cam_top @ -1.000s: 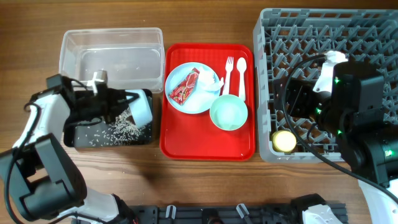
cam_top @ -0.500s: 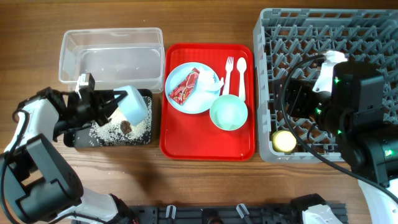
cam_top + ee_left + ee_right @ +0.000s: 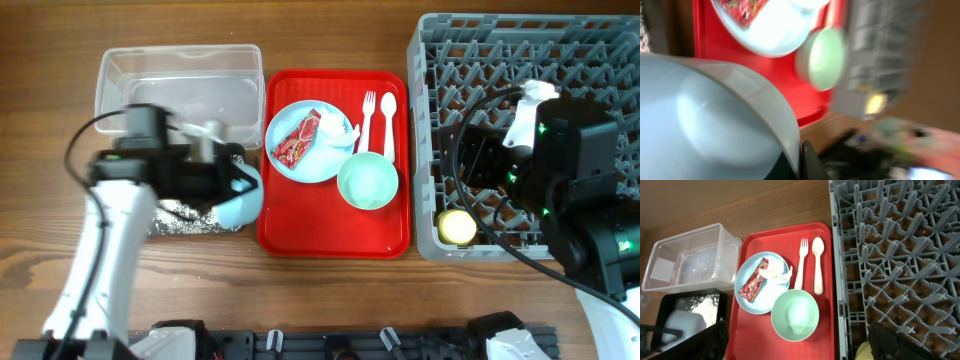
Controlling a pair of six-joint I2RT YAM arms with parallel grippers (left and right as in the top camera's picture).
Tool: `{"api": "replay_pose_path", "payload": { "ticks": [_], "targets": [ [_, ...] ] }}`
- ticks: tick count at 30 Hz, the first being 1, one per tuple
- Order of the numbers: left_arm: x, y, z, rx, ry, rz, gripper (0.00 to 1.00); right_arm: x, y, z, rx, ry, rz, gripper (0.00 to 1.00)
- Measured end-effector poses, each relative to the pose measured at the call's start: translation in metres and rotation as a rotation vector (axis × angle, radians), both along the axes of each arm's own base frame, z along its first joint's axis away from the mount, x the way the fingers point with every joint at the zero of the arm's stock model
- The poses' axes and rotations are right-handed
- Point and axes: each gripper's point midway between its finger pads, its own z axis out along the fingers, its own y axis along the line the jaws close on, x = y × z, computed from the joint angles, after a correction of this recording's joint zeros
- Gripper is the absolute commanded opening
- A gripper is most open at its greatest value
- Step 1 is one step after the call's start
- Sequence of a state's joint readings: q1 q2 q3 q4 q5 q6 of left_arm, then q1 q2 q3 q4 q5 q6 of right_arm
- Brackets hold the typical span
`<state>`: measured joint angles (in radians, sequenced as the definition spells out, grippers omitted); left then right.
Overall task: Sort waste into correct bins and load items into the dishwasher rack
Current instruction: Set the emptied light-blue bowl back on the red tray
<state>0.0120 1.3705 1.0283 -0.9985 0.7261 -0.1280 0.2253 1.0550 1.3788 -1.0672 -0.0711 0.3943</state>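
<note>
Holds the light blue bowl [image 3: 238,200] pinched at the rim in the left gripper [image 3: 222,178], tilted over the 3 o'clock edge of the black tray [image 3: 665,311], beside rice [image 3: 705,302] lying there. Shows the right gripper [image 3: 802,341] spread and empty over the dishwasher rack [image 3: 600,40] at 3 o'clock. Could drop leftover grains onto the red tray [image 3: 330,235] if swung across tilted; could slip from a thin rim grip during a fast swing.

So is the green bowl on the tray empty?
Empty. The green bowl sits upright on the red tray, its inside bare in both overhead and right wrist views.
</note>
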Motion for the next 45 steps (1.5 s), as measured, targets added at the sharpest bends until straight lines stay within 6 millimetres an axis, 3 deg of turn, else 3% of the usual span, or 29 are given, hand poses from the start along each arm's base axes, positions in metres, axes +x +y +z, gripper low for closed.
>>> {"api": "replay_pose_path", "payload": {
  "ticks": [3,4,6,8,9,10,12,15,17,20,23,26,31,33,34,35,38,40,43,45],
  "targets": [
    [-0.010,-0.033,-0.023,0.261,-0.013,-0.069,0.04,0.000,0.000,0.000,0.000,0.000,0.000,0.91],
    [-0.014,-0.054,-0.033,0.334,-0.034,-0.110,0.04,0.000,0.000,0.000,0.000,0.000,0.000,0.91],
    [-0.020,-0.073,-0.046,0.408,-0.041,-0.142,0.04,0.000,0.000,0.000,0.000,0.000,-0.001,0.91],
    [-0.024,-0.093,-0.072,0.524,-0.050,-0.156,0.04,0.000,0.000,0.000,0.000,0.001,0.000,0.91],
    [-0.028,-0.097,-0.081,0.559,-0.043,-0.161,0.18,0.000,0.000,0.000,0.000,0.001,0.000,0.91],
    [-0.030,-0.098,-0.091,0.603,-0.032,-0.153,0.54,0.000,0.000,0.000,-0.001,0.001,0.000,0.91],
    [-0.028,-0.095,-0.099,0.648,-0.028,-0.124,0.60,0.000,0.000,0.000,-0.001,0.002,0.000,0.92],
    [-0.025,-0.088,-0.093,0.683,-0.022,-0.089,0.62,0.000,0.000,0.000,-0.005,0.000,0.005,0.92],
    [-0.018,-0.092,-0.068,0.684,-0.032,-0.089,0.63,0.000,0.000,0.000,-0.006,0.000,0.005,0.92],
    [0.024,-0.125,-0.013,0.572,-0.230,-0.072,0.64,0.000,0.000,0.000,-0.006,0.000,0.005,0.92],
    [0.053,-0.139,0.013,0.512,-0.372,-0.049,0.64,0.000,0.000,-0.001,-0.006,0.001,0.005,0.95],
    [0.068,-0.144,0.009,0.507,-0.407,-0.042,0.63,-0.002,-0.001,-0.002,-0.011,0.010,0.008,0.95],
    [0.079,-0.151,-0.037,0.570,-0.367,-0.097,0.64,-0.002,-0.001,-0.002,-0.014,0.010,0.010,0.96],
    [0.096,-0.155,-0.035,0.567,-0.429,-0.072,0.65,-0.002,-0.001,-0.003,-0.014,0.012,0.010,0.96],
    [0.104,-0.156,-0.031,0.560,-0.456,-0.053,0.68,-0.002,-0.001,-0.004,-0.015,0.016,0.010,0.96],
    [0.111,-0.155,-0.030,0.558,-0.475,-0.041,0.79,-0.001,0.000,-0.005,-0.016,0.021,0.010,0.96],
    [0.139,-0.149,-0.041,0.567,-0.508,0.014,0.87,0.002,0.000,-0.011,-0.021,0.044,0.010,0.96],
    [0.149,-0.147,-0.075,0.603,-0.484,0.001,0.87,0.003,0.001,-0.016,-0.025,0.062,0.010,0.96],
    [0.153,-0.149,-0.106,0.627,-0.462,-0.025,0.69,0.005,0.001,-0.019,-0.028,0.074,0.010,0.96],
    [0.153,-0.150,-0.109,0.633,-0.464,-0.034,0.28,0.006,0.001,-0.019,-0.028,0.075,0.010,0.96]
  ]
}}
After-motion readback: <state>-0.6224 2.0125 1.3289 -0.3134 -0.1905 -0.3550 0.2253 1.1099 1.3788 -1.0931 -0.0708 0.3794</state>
